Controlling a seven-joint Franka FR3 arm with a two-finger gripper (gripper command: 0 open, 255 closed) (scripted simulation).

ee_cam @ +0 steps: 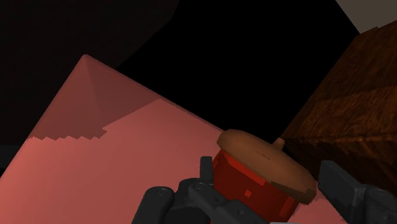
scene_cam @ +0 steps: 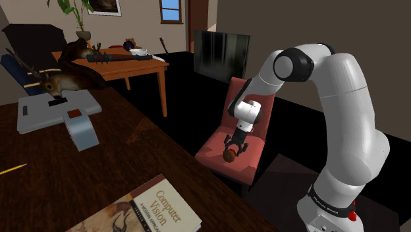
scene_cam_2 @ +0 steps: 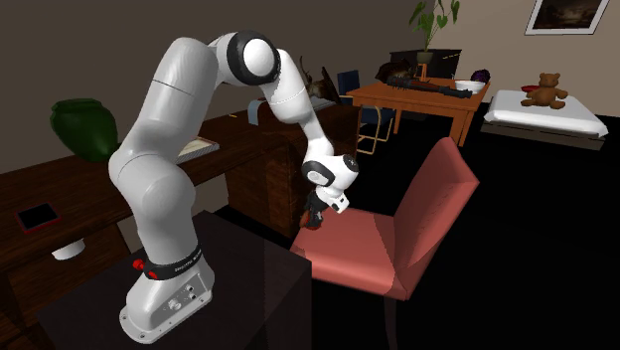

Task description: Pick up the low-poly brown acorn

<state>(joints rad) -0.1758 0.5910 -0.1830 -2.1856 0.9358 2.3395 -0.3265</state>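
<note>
The brown acorn (ee_cam: 261, 159) has a flat tan cap and a reddish-brown body, and it sits tilted between my two black fingers. In the shoulder view the acorn (scene_cam: 230, 155) shows at the tip of my gripper (scene_cam: 232, 149), just over the seat of a red chair (scene_cam: 214, 150). The fingers (ee_cam: 207, 170) stand open around it, so my gripper (ee_cam: 273, 181) isn't shut on it. From the second exterior view, the gripper (scene_cam_2: 310, 216) hangs at the near edge of the chair seat (scene_cam_2: 353, 249). Whether the acorn still touches the seat is unclear.
A dark wooden table (scene_cam: 125, 165) lies to the shoulder view's left of the chair, holding a book (scene_cam: 155, 211), a grey device (scene_cam: 56, 109) and a deer figure (scene_cam: 62, 79). The chair back (scene_cam_2: 437, 209) rises behind the seat. A smaller orange table (scene_cam: 132, 66) stands farther off.
</note>
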